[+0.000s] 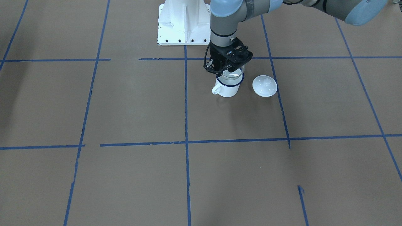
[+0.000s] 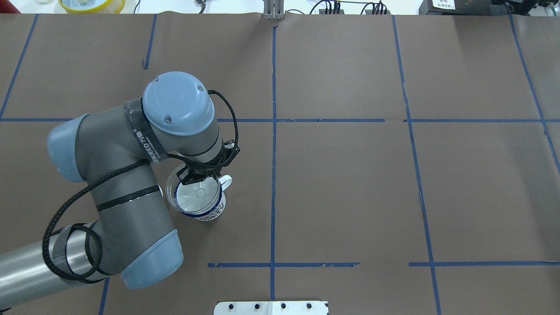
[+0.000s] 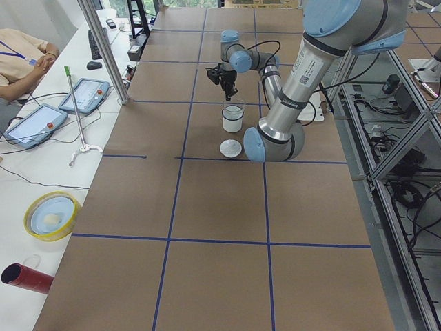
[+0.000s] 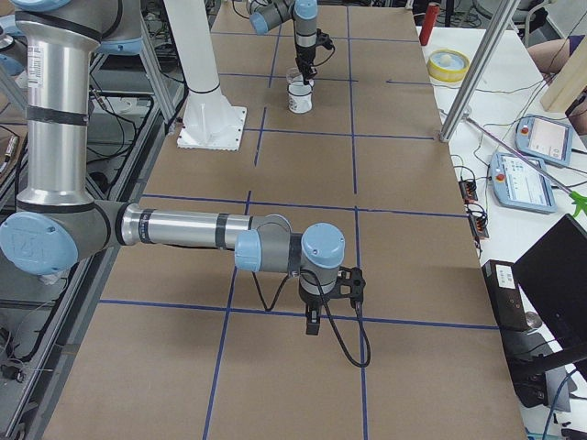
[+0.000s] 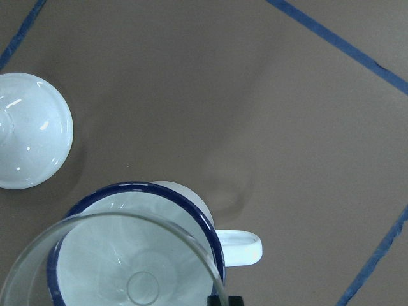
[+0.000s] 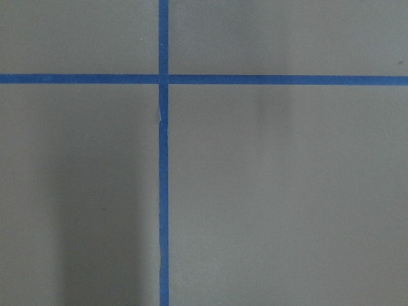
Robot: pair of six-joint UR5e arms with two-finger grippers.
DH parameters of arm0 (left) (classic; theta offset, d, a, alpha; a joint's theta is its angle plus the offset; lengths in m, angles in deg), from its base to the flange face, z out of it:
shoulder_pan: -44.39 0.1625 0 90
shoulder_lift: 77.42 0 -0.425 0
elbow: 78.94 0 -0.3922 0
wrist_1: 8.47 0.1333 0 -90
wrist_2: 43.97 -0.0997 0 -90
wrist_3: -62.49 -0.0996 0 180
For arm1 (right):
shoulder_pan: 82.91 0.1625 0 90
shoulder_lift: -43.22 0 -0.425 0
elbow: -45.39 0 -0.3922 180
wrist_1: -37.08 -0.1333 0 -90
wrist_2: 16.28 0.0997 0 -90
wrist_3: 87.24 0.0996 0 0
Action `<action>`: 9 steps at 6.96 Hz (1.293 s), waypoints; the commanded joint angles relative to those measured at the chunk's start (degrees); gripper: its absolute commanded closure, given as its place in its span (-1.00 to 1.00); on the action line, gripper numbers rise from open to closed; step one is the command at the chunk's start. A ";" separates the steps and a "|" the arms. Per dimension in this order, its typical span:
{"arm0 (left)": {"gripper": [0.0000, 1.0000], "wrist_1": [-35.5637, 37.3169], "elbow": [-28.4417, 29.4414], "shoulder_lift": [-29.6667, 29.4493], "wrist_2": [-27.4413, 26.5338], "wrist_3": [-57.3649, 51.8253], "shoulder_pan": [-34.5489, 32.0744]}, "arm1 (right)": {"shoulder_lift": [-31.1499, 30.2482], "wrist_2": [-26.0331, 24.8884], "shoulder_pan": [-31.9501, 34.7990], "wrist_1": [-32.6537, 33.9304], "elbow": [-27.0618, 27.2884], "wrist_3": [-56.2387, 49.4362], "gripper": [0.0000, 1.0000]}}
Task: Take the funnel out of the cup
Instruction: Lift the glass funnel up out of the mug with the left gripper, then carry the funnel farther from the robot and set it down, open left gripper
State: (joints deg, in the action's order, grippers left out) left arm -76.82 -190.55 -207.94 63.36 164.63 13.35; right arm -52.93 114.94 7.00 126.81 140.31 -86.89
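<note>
Funnel (image 2: 196, 193) hangs directly below my left end effector (image 2: 199, 178), which pinches its rim; spout points straight down into cup (image 2: 215, 211), left of centre.

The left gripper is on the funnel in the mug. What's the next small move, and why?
Probably lift the left gripper straight up a little. It seems to pinch the funnel at its rim, and the spout looks inside the mug, so moving sideways now might tip the mug toward the lid beside it.
</note>
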 commanded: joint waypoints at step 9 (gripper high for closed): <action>1.00 -61.64 25.58 4.90 -15.37 2.36 -15.89 | 0.00 0.00 0.00 0.00 0.00 0.00 -1.00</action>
State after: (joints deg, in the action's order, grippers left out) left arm -120.63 -171.78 -206.25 51.48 166.44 -1.61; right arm -52.93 114.94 7.00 126.81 140.31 -86.89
